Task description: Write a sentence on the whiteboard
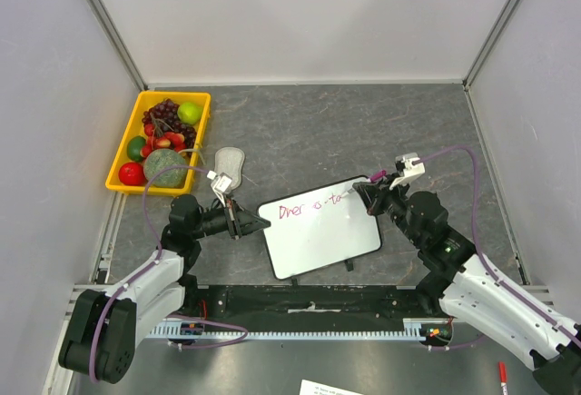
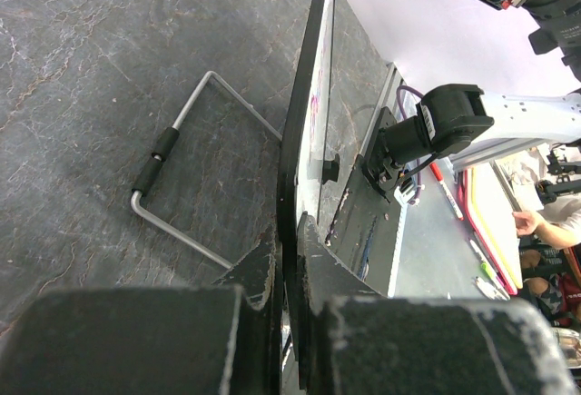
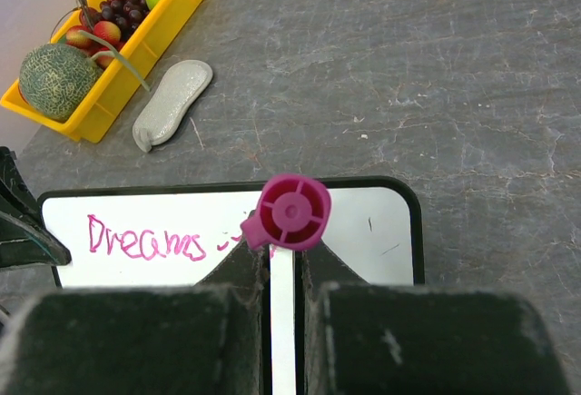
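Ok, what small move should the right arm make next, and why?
Probably slide the marker in the right gripper slightly further along the line to start the next letter: only "Dreams" and a few strokes of the sentence are on the whiteboard, whose edge the left gripper clamps.

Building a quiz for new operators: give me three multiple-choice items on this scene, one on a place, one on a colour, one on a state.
1. Where does the grey eraser pad lie? A) on the whiteboard B) beside the yellow bin C) inside the bin
2. What colour is the sentence? A) blue B) black C) magenta
3. The left hand is: A) open B) shut on the whiteboard C) shut on the eraser pad
Key: B, the pad lies by the bin; C, pink strokes; B, it clamps the board's edge.
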`<state>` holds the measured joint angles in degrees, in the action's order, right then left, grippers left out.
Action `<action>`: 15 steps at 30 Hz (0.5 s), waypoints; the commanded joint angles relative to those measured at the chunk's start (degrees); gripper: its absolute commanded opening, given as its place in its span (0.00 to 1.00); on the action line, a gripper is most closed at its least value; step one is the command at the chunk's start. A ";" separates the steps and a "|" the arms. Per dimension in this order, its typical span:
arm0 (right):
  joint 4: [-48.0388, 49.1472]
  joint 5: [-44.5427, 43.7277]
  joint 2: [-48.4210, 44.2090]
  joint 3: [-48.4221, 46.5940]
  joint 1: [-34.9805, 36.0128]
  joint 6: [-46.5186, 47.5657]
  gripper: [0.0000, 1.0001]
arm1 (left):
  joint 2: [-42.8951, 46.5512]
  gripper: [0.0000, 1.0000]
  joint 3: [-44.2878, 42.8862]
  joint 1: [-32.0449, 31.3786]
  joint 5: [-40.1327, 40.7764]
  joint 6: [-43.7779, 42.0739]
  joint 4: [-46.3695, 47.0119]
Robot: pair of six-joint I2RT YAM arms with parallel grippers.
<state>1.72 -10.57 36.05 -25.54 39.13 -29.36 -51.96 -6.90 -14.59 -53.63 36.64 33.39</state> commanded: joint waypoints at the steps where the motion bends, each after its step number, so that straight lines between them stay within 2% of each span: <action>1: -1.19 -0.33 -0.54 1.37 -0.20 1.15 0.00 | 0.37 0.02 0.13 -0.09 0.28 -4.12 1.42; 15: -1.63 -0.95 -2.21 0.32 -0.29 1.50 0.00 | 0.20 0.02 0.04 -0.09 0.19 -4.12 1.51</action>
<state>1.23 -10.37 34.63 -24.75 39.13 -29.26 -51.96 -6.90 -14.59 -53.65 36.64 33.39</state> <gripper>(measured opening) 0.069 0.051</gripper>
